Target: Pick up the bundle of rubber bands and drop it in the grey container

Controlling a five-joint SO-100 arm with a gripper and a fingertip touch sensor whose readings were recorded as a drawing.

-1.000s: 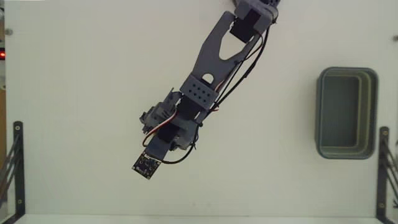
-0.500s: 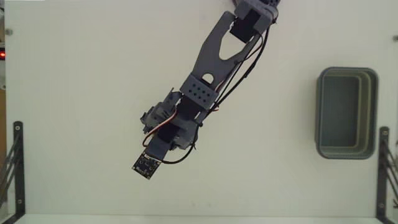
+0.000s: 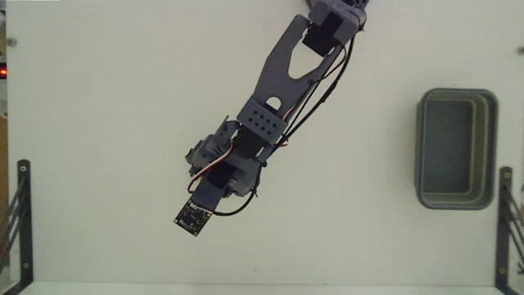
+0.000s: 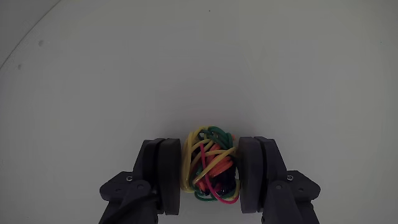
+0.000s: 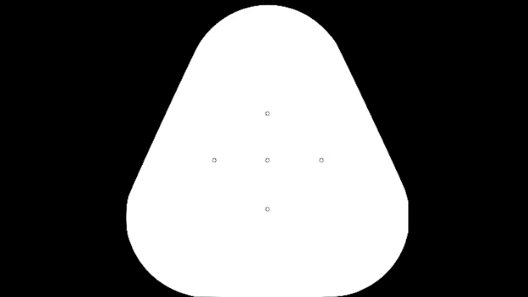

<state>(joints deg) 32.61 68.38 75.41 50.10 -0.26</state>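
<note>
Bundle of rubber bands (image 4: pixel 210 167), roundish, sits pinched between gripper (image 4: pixel 210 174) pads.

Matt black plastic hand (image 4: pixel 211 177); glossy rubber bundle of rubber bands (image 4: pixel 209 167); smooth matt white table (image 3: pixel 106 123); matt plastic grey container (image 3: pixel 456 148).

Lab-style bench: bare white table (image 3: pixel 106 123), black edge brackets (image 3: pixel 18 221).

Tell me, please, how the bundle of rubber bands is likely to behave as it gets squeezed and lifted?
The bundle of rubber bands is a loose tangle, so it probably compresses softly. It looks small and likely light. The gripper flanks it on both sides; rubber should grip the pads, though stray loops might snag.
</note>
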